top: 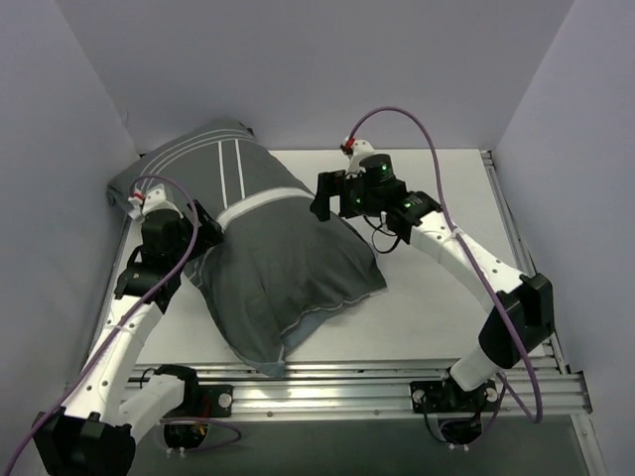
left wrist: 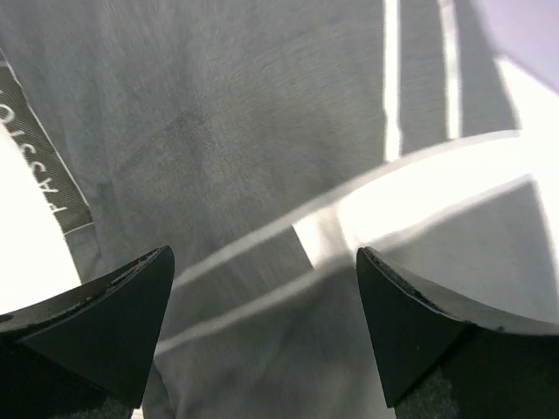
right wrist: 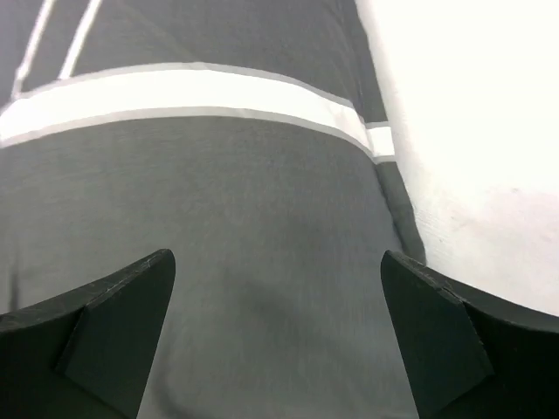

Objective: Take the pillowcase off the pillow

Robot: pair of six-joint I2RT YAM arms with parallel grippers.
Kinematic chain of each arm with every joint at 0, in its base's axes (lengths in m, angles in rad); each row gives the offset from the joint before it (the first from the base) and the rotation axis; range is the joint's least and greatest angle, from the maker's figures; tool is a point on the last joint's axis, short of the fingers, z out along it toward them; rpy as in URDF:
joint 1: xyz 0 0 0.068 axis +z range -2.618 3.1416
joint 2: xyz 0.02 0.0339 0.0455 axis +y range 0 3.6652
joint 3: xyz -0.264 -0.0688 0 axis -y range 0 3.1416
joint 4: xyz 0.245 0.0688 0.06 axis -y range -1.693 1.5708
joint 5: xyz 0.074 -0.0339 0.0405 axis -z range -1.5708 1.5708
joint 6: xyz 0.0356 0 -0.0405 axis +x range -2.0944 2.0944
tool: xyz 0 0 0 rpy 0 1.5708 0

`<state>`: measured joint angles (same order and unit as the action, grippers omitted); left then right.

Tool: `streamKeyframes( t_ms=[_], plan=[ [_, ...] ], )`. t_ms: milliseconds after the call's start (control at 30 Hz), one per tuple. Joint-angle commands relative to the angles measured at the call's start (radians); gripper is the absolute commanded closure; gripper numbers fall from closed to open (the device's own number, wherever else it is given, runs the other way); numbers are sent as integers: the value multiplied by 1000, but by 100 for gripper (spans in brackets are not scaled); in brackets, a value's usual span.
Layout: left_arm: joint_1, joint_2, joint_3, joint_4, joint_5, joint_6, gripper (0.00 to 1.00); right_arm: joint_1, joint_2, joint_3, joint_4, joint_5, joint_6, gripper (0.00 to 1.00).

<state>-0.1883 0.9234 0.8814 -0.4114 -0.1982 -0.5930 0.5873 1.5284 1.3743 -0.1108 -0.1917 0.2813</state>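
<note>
**Both sets of fingers spread over the striped cover, nothing pinched**

The left fingers (left wrist: 96,323) are standing wide apart, with only cloth showing in the gap between the two dark tips. They are hanging over the dark grey soft fabric pillowcase with white stripes (left wrist: 227,122), where a curved white band is crossing a pair of thin white lines. Whether the tips are touching the cloth cannot be told. A grey woven label with pale letters (left wrist: 42,166) is lying at the cover's edge, beside a strip of white worktop (left wrist: 22,262).

The right fingers (right wrist: 96,336) are likewise standing spread and gripping nothing. They are pointing down at the pillowcase's broad white band, near the cover's seamed edge, with bare worktop off to one side.

In the top view the pillowcase (top: 288,268) is lying plump and diagonal across the left half of the worktop (top: 437,297). One end is pressing into the far left corner by the pale grey wall (top: 60,119), and the other is reaching toward the near rail. The left fingers (top: 206,230) are sitting at its left flank, the right fingers (top: 322,198) at its right flank by the band. What is filling the cover is hidden by the fabric.
</note>
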Motion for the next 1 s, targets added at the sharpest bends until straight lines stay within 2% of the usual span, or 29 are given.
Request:
streamKeyframes(
  t_ms=[0, 133, 167, 267, 433, 600, 700, 733, 833, 967],
  plan=[
    [10, 124, 34, 34, 22, 18, 6, 13, 151, 16, 49, -136, -33, 0],
    [13, 239, 59, 69, 69, 25, 6, 26, 282, -32, 161, -328, 4, 4],
    [13, 264, 65, 69, 85, 25, 6, 52, 294, -52, 180, -344, 15, 9],
    [7, 337, 96, 65, 167, 39, 6, 126, 265, -138, 214, -338, 19, 10],
    [-85, 413, 117, 65, 243, 42, 6, 308, 83, -309, 278, -292, 114, 10],
    [-271, 477, 102, 123, 279, 1, 6, 419, -128, -452, 293, -171, 235, 10],
    [-338, 480, 67, 175, 290, -53, 6, 419, -243, -492, 229, -73, 260, 10],
    [-341, 474, 64, 174, 281, -60, 6, 405, -269, -492, 203, 28, 259, 10],
    [-341, 427, 70, 137, 208, -59, 6, 356, -359, -478, 128, 110, 253, 10],
    [-339, 333, 105, 83, 94, -25, 6, 208, -503, -477, 115, 176, 256, 5]
  ],
)
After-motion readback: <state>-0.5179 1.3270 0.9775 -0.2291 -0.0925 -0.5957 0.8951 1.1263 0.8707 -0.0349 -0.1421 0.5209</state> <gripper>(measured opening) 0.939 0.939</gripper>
